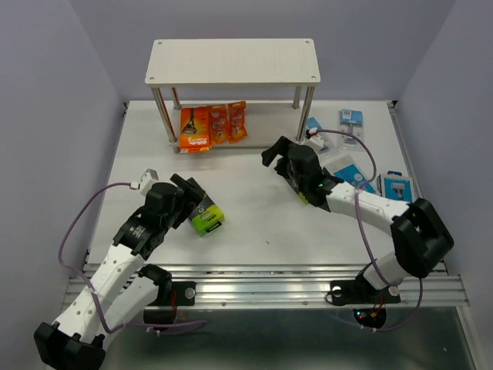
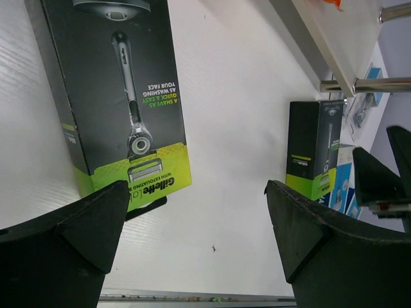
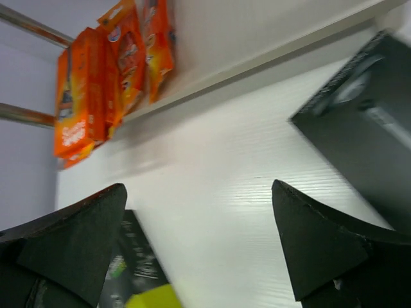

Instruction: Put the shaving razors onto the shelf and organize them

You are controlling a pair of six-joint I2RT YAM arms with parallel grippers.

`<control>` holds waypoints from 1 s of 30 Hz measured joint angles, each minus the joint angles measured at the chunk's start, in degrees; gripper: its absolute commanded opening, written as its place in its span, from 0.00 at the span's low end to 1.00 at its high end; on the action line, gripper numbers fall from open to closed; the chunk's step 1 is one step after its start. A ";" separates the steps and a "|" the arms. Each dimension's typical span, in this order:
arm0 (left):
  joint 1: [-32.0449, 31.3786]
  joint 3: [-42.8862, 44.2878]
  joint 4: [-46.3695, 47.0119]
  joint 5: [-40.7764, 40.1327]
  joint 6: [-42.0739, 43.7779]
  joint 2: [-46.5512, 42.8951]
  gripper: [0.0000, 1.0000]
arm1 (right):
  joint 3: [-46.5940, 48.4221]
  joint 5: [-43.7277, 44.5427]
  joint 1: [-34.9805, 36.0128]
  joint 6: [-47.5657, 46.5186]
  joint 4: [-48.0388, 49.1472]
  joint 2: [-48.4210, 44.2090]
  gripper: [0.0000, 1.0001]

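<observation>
Both pincers stand agape, holding nothing: left pincer (image 2: pixel 196 199) by a black-and-green razor box (image 1: pixel 206 218) at lower left, right pincer (image 3: pixel 199 192) mid-frame. Orange packs (image 1: pixel 212 125) sit on the shelf's (image 1: pixel 231 62) lower board, upper centre. Blue packs (image 1: pixel 397 185) lie at right.

I see the shelf (image 1: pixel 231 62) boards as pale matt wood grain on shiny metal posts (image 2: pixel 369 85), and the orange packs (image 3: pixel 83 96) as glossy film. The black-and-lime box (image 2: pixel 122 96) is smooth printed card with a slight sheen, the table (image 2: pixel 244 128) finely ribbed white, the fingers (image 2: pixel 77 231) of the left gripper (image 2: pixel 196 189) matt black plastic.
</observation>
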 measured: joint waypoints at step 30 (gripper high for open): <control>0.07 4.98 2.51 -0.81 6.93 2.78 0.99 | 6.40 -20.63 -27.89 -38.64 -29.20 -6.03 1.00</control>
